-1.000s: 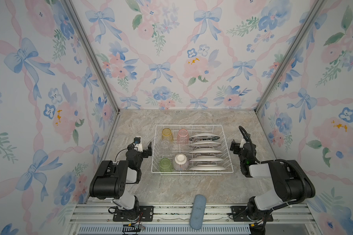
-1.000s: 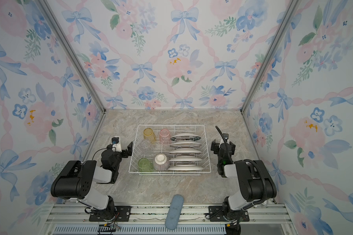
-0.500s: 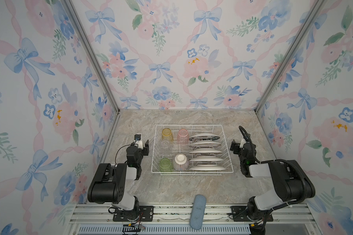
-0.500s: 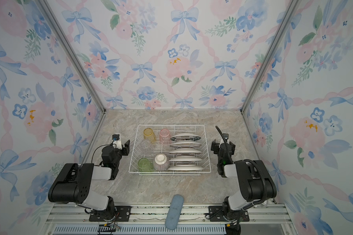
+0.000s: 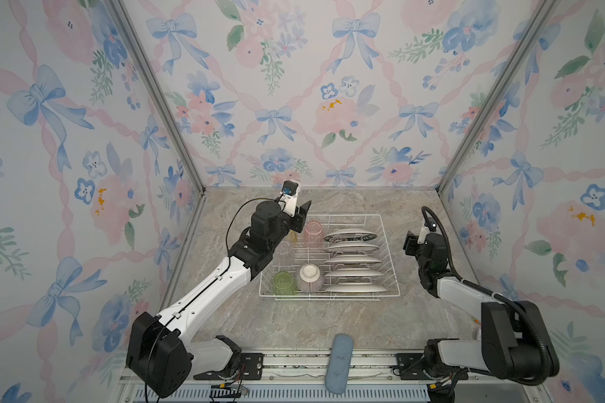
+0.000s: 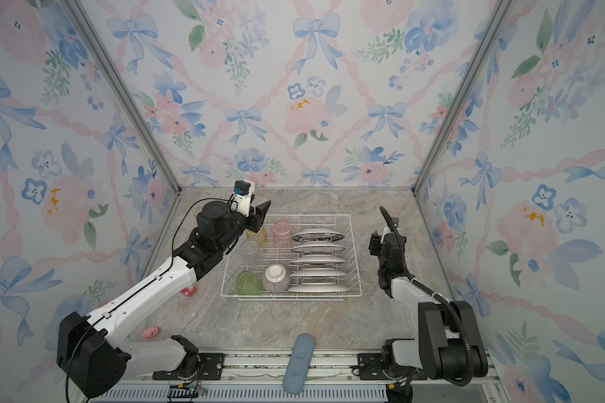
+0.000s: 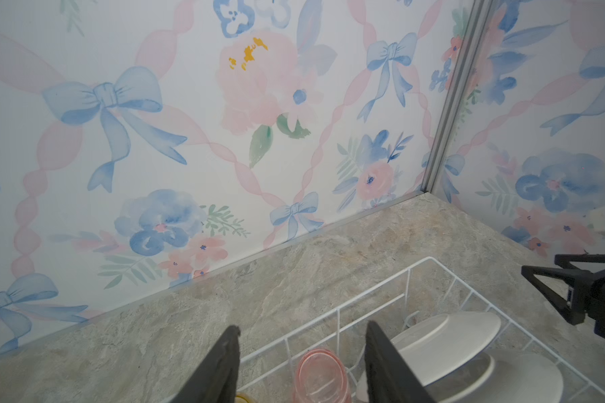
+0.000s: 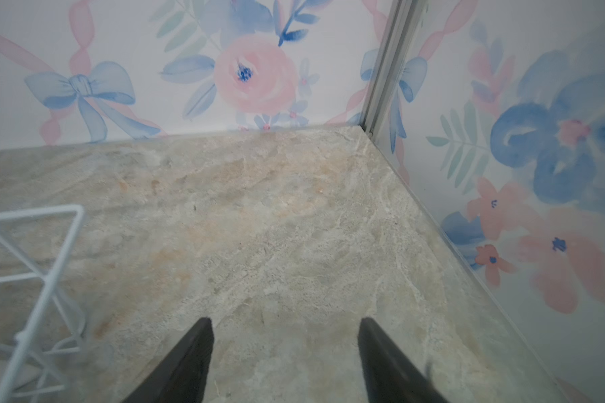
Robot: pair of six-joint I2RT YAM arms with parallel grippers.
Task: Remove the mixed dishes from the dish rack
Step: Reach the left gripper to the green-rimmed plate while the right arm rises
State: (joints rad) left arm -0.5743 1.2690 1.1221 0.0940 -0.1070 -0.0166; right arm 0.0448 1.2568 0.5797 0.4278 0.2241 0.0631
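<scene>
Part-open, empty left gripper (image 7: 301, 328) over the far-left corner of the dish rack (image 5: 350, 215); right gripper (image 8: 284, 321) part-open, empty.
Rack sits mid-table. The pink tumbler (image 7: 320, 377) is below and between the left fingers, not touching, with the yellow tumbler (image 6: 257, 235) just beside it. Five plates (image 5: 351, 260) stand in the rack's right half; the upturned bowl (image 5: 310, 277) and green tumbler (image 5: 283, 282) are by its near edge. The right gripper hangs over bare table, right of the rack.

Marble tabletop (image 5: 311, 321): dish rack (image 5: 329, 296), pink bits (image 6: 151, 330) (two).
</scene>
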